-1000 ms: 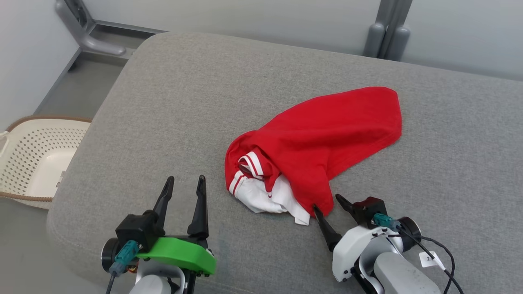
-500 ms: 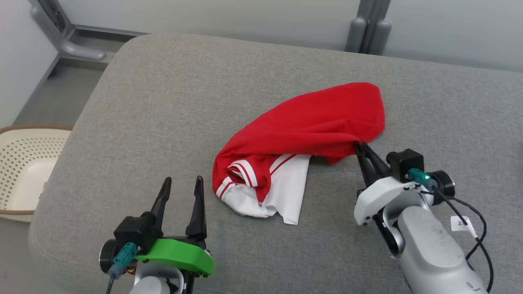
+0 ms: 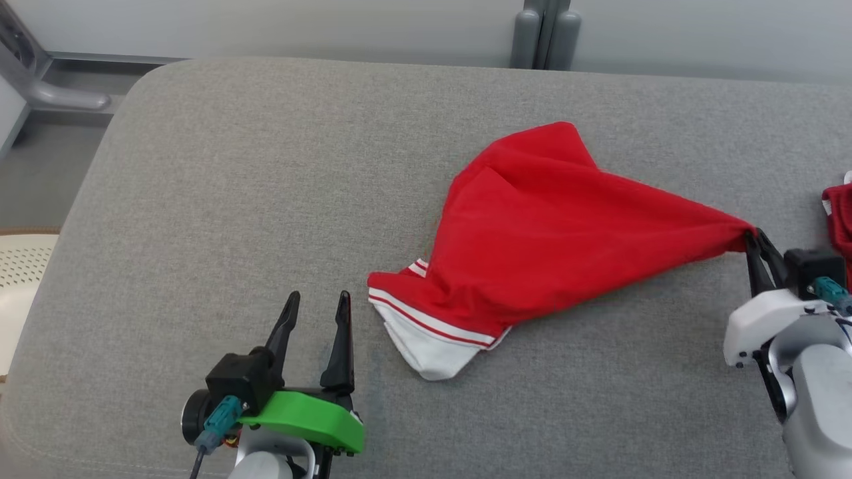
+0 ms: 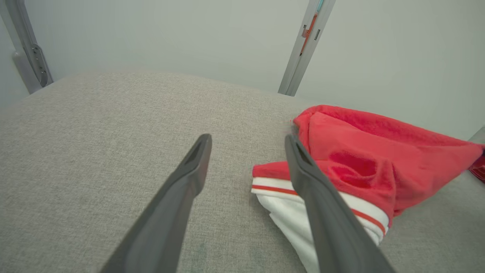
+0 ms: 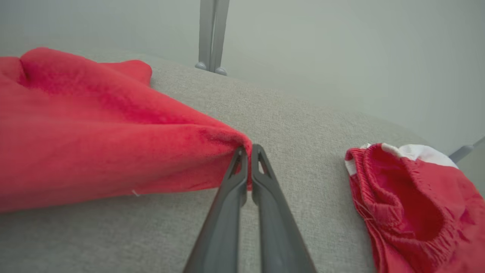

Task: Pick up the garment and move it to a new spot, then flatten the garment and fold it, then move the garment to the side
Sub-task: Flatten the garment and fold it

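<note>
A red garment (image 3: pixel 546 233) with white, red-striped trim lies stretched across the grey cushion (image 3: pixel 253 186). My right gripper (image 3: pixel 755 241) is shut on the garment's red corner at the far right and holds it pulled taut; in the right wrist view the fingertips (image 5: pixel 242 159) pinch the red cloth (image 5: pixel 94 136). My left gripper (image 3: pixel 316 307) stands open near the front edge, just left of the white trimmed end (image 3: pixel 426 339), with nothing between its fingers. The left wrist view has the garment (image 4: pixel 363 151) beside and behind the right-hand finger (image 4: pixel 303 167).
A second red piece of clothing with an elastic waistband (image 5: pixel 409 204) lies on the cushion to the right of my right gripper, also at the head view's right edge (image 3: pixel 840 219). A perforated cream basket (image 3: pixel 16 279) sits on the floor at left. A grey post (image 3: pixel 544 33) stands behind the cushion.
My right gripper shut on the garment's lower edge and dragged it right, unrolling the bundle into a stretched shape. The head view has shifted to the right. The left gripper stayed open and moved a little to the right.
</note>
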Controlling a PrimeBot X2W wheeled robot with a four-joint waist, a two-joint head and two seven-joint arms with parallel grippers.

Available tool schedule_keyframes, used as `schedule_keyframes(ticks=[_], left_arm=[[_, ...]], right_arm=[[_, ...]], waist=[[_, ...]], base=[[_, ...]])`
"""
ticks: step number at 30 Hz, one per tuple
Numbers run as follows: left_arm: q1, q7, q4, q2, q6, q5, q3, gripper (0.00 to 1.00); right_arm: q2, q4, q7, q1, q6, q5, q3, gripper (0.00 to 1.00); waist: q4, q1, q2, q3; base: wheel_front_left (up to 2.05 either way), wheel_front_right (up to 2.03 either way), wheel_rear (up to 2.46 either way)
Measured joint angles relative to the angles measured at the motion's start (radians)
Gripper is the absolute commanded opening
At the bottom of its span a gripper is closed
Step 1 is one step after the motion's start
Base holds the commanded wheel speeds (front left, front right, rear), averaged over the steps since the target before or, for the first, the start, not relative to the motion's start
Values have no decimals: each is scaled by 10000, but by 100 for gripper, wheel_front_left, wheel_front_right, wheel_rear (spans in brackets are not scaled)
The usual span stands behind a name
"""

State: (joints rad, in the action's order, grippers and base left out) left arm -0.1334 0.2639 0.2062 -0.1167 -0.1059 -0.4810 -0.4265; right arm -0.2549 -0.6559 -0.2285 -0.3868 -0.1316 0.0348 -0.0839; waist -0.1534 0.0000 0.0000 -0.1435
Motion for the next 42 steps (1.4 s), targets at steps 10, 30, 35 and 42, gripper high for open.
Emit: schedule_keyframes(ticks=[10,30,35,42], left_arm=[[-43,0,240,86,171,155,113,100],[-787,-1262,1632,-169,1093,4,-169,100],[-1737,-2382,2539,-324,1816,-334,-395,100],[-2520,-3783,3237,-472,2228,-1122,-771,100]], right_arm=[[587,194,268,1200,0,79,-895,100],[1528,3204,-163,2097,0,4,-1258,100],[1630,3496,105,2194,0,-211,-886,100],[1572,3620,159,2188,0,-263,-732,100]], waist=[[279,0,0,-223],[1284,0,0,136],[1617,0,0,25],[1953,0,0,-261]], base=[[0,0,0],[0,0,0],[0,0,0],[0,0,0]])
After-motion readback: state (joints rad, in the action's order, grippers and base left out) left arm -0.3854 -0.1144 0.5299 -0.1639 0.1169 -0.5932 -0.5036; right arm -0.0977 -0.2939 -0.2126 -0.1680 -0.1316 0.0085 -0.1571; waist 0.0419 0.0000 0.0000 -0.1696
